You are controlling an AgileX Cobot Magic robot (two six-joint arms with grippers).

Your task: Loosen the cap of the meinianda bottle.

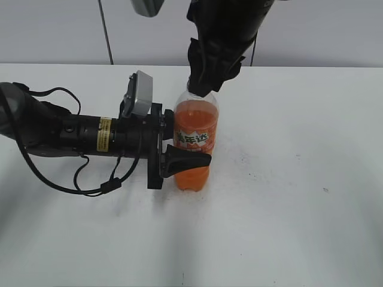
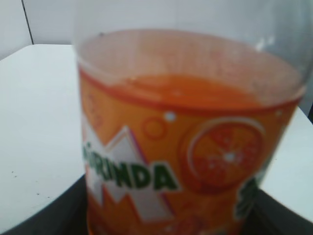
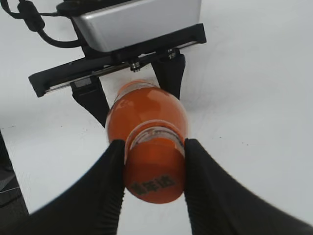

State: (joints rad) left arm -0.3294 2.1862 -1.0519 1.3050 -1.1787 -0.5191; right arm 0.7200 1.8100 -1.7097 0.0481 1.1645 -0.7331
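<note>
The meinianda bottle (image 1: 194, 134) stands upright on the white table, full of orange drink, with an orange label. My left gripper (image 1: 179, 158) is shut on its body from the left, one finger across the front. In the left wrist view the label (image 2: 171, 166) fills the lower middle of the frame. My right gripper (image 1: 206, 81) comes down from above and hides the cap in the exterior view. In the right wrist view its two black fingers (image 3: 154, 169) are shut on both sides of the orange cap (image 3: 154, 171), which has dark print on top. The bottle's shoulder (image 3: 146, 107) shows below it.
The white table (image 1: 299, 179) stretches to the right and front of the bottle. The left arm (image 1: 78, 134) with its cables lies across the table's left side. A grey wall stands behind the table's far edge. The left wrist camera housing (image 3: 137, 19) shows to the left of the bottle.
</note>
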